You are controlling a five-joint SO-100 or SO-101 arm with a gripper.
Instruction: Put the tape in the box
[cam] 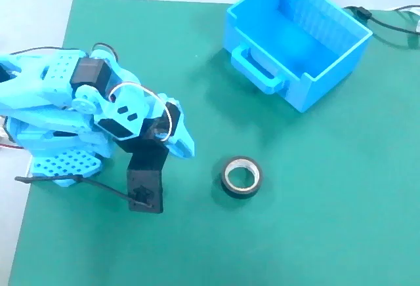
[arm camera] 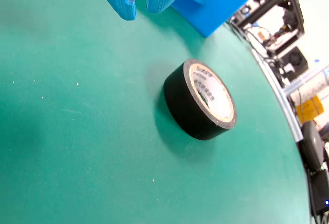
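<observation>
The black roll of tape (cam: 241,176) lies flat on the green mat, its pale core facing up. It fills the middle of the wrist view (arm camera: 200,100), apart from the fingers. The blue box (cam: 335,69) stands at the upper right, handle toward the arm, and looks empty. Part of it shows behind the fingers in the wrist view (arm camera: 216,5). My gripper (cam: 187,147) is on the folded blue arm at the left, a short way left of the tape. In the wrist view the gripper (arm camera: 141,11) holds nothing, and its jaws are nearly together with only a thin gap.
A black camera bracket (cam: 144,184) hangs from the wrist low over the mat. Black cables (cam: 387,25) run past the box at the upper right. Beyond the mat's right edge in the wrist view stand machines and clutter (arm camera: 285,13).
</observation>
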